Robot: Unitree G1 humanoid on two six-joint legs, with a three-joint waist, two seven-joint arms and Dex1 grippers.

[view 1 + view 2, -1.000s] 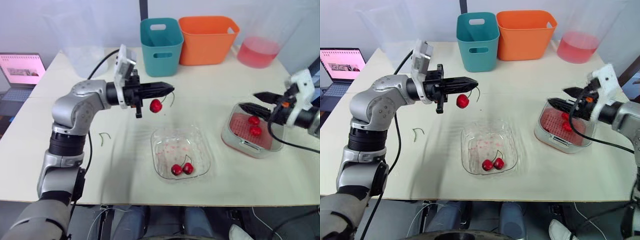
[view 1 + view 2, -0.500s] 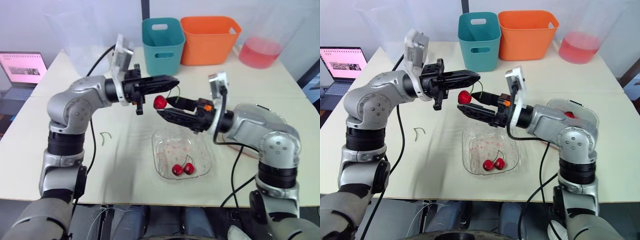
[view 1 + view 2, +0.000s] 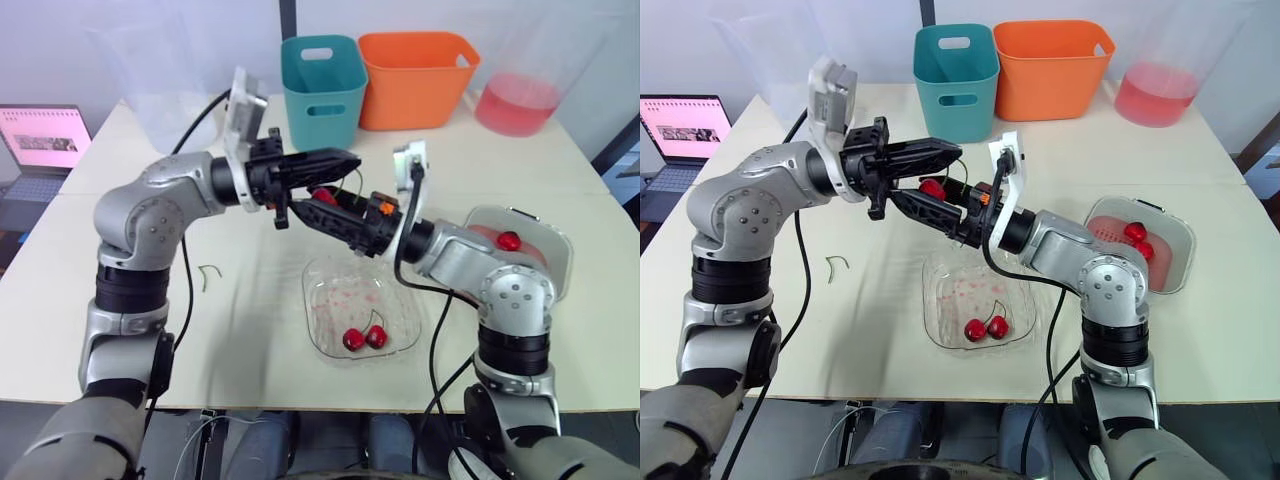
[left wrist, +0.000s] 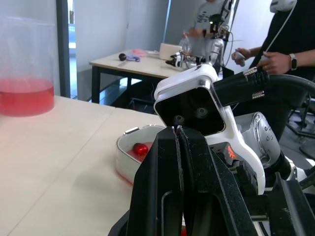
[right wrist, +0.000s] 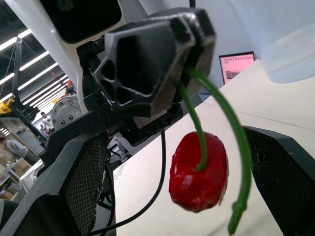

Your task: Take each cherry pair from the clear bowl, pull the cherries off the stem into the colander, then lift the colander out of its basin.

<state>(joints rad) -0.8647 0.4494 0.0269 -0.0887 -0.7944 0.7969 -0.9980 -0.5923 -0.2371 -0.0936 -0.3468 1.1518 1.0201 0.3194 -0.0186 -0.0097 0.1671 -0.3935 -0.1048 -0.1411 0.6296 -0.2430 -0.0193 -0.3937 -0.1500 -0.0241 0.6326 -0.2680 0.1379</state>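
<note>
While the left gripper (image 3: 352, 158) pinches a green stem (image 5: 216, 113) shut, 1 cherry (image 5: 198, 169) hangs from it near the clear bowl's (image 3: 405, 280) far rim, between the right gripper's (image 3: 312, 204) 2 spread fingers; the right wrist view shows gaps on both sides. 1 cherry pair (image 3: 364, 338) lies in the bowl. Near the table's (image 3: 250, 330) right edge sits the colander (image 3: 1110, 230) in its basin (image 3: 1177, 272), bare tabletop between.

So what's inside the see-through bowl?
One cherry pair on a shared stem lies near the front of the clear bowl. The right arm covers the bowl's far edge, so anything there is hidden.
</note>
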